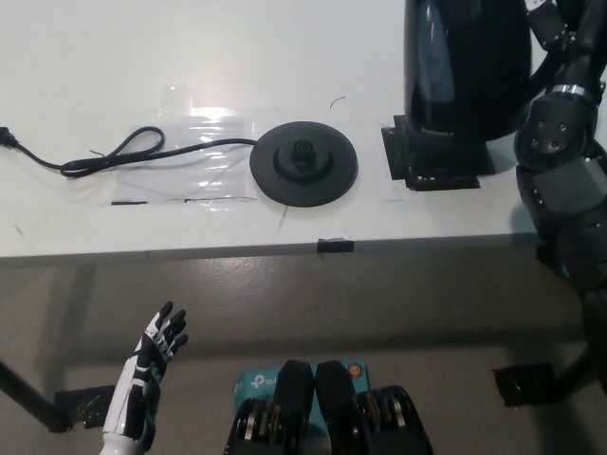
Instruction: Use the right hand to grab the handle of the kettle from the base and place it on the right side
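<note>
**Kettle over the right-hand mark, off its base**

You have the kettle at about 1 o'clock, well apart from the base, which sits bare near the middle of the table. The kettle's lower edge meets the black square mark taped to the right of the base; you cannot tell whether it rests there or hangs just above. That mark seems to be the drop spot, which would explain why the kettle is held directly over it.

Your right hand is at 2 o'clock, at the kettle's right flank where the handle would be. The kettle's body and the picture's edge hide the fingers, so you cannot tell whether they are wrapped on the handle or loosened. The forearm rises from 4 o'clock, keeping the kettle upright.

Your left hand idles at 7 o'clock below the table edge, fingers spread and holding nothing, clear of the work.

The cord trails from the base toward 9 o'clock, away from the kettle's path. The task looks almost finished: confirm the kettle is down before letting go.
</note>
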Controlling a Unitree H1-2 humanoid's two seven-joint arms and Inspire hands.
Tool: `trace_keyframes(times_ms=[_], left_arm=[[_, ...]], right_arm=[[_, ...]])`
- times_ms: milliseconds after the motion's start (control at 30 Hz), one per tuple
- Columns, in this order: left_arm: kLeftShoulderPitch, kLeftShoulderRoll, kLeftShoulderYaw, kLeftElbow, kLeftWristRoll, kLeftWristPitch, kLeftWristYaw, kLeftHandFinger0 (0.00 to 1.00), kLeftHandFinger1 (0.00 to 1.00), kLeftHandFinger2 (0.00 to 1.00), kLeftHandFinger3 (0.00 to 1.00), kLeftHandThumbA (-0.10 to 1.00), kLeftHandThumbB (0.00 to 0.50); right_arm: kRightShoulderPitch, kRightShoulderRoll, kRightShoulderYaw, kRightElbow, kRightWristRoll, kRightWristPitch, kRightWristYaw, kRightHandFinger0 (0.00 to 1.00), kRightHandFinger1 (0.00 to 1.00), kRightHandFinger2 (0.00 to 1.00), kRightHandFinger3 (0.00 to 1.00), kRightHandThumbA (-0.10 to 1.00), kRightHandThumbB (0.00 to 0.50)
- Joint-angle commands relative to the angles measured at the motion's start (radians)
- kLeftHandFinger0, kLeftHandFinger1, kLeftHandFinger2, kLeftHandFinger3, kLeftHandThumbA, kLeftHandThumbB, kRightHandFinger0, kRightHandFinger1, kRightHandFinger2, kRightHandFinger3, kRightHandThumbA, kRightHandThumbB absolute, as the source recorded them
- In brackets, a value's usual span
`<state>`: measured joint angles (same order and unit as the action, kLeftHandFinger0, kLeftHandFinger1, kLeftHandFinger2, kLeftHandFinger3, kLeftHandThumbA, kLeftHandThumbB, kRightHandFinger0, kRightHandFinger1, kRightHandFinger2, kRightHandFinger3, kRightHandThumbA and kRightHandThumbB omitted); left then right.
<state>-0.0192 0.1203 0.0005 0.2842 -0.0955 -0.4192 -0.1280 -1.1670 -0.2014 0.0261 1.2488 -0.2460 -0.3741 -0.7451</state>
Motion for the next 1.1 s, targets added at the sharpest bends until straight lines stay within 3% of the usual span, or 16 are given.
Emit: trace_keyframes(times_ms=[0, 300, 333, 700, 733, 767, 800, 833, 867, 900, 933, 967, 1067], left_arm=[[0.001, 0.008, 0.001, -0.018, -0.001, -0.039, -0.013, 1.00, 1.00, 1.00, 1.00, 1.00, 0.490], [0.004, 0.014, 0.006, -0.028, -0.001, -0.025, -0.011, 1.00, 1.00, 1.00, 1.00, 1.00, 0.500], [0.006, 0.013, 0.006, -0.030, -0.004, -0.025, -0.012, 1.00, 1.00, 1.00, 1.00, 1.00, 0.500], [0.002, 0.009, 0.012, -0.025, -0.007, -0.017, -0.006, 1.00, 1.00, 1.00, 1.00, 1.00, 0.500], [0.002, 0.009, 0.013, -0.024, -0.008, -0.018, -0.006, 1.00, 1.00, 1.00, 1.00, 1.00, 0.500], [0.002, 0.009, 0.013, -0.023, -0.009, -0.019, -0.007, 1.00, 1.00, 1.00, 1.00, 1.00, 0.500], [0.003, 0.009, 0.014, -0.023, -0.012, -0.019, -0.009, 1.00, 1.00, 1.00, 1.00, 1.00, 0.500], [0.003, 0.010, 0.014, -0.022, -0.012, -0.019, -0.009, 1.00, 1.00, 1.00, 1.00, 1.00, 0.500], [0.001, 0.010, 0.015, -0.020, -0.013, -0.021, -0.010, 1.00, 1.00, 1.00, 1.00, 1.00, 0.500], [0.001, 0.012, 0.015, -0.018, -0.015, -0.025, -0.012, 1.00, 1.00, 1.00, 1.00, 1.00, 0.500], [0.001, 0.012, 0.016, -0.015, -0.015, -0.027, -0.011, 1.00, 1.00, 1.00, 1.00, 1.00, 0.500], [0.000, 0.010, 0.017, -0.013, -0.016, -0.027, -0.010, 1.00, 1.00, 1.00, 1.00, 1.00, 0.500], [-0.001, 0.009, 0.017, -0.008, -0.018, -0.030, -0.011, 1.00, 1.00, 1.00, 1.00, 1.00, 0.500]], right_arm=[[-0.037, 0.002, 0.030, -0.027, -0.007, -0.096, -0.082, 0.00, 0.03, 0.53, 0.55, -0.10, 0.043], [0.076, -0.017, 0.144, -0.017, -0.035, -0.096, -0.133, 0.00, 0.05, 0.56, 0.61, -0.10, 0.030], [0.091, -0.024, 0.145, -0.013, -0.026, -0.096, -0.121, 0.00, 0.11, 0.60, 0.63, -0.10, 0.027], [0.176, -0.080, 0.207, -0.033, -0.038, -0.096, -0.182, 0.00, 0.18, 0.65, 0.70, -0.10, 0.045], [0.180, -0.083, 0.211, -0.034, -0.037, -0.096, -0.183, 0.05, 0.26, 0.72, 0.75, -0.10, 0.091], [0.184, -0.086, 0.209, -0.037, -0.031, -0.096, -0.182, 0.07, 0.28, 0.74, 0.76, -0.10, 0.092], [0.199, -0.091, 0.193, -0.069, 0.007, -0.096, -0.114, 0.40, 0.68, 1.00, 1.00, 0.11, 0.218], [0.210, -0.095, 0.173, -0.093, 0.045, -0.096, -0.040, 0.45, 0.68, 1.00, 1.00, 0.25, 0.241], [0.214, -0.096, 0.167, -0.109, 0.060, -0.096, -0.010, 0.55, 0.79, 1.00, 1.00, 0.29, 0.330], [0.228, -0.098, 0.145, -0.149, 0.106, -0.096, 0.092, 0.86, 1.00, 1.00, 1.00, 0.41, 0.374], [0.239, -0.104, 0.130, -0.179, 0.148, -0.096, 0.210, 1.00, 1.00, 1.00, 1.00, 0.52, 0.429], [0.239, -0.117, 0.136, -0.190, 0.151, -0.096, 0.284, 1.00, 1.00, 1.00, 1.00, 0.67, 0.488], [0.247, -0.139, 0.134, -0.228, 0.192, -0.096, 0.433, 1.00, 1.00, 1.00, 1.00, 0.77, 0.500]])
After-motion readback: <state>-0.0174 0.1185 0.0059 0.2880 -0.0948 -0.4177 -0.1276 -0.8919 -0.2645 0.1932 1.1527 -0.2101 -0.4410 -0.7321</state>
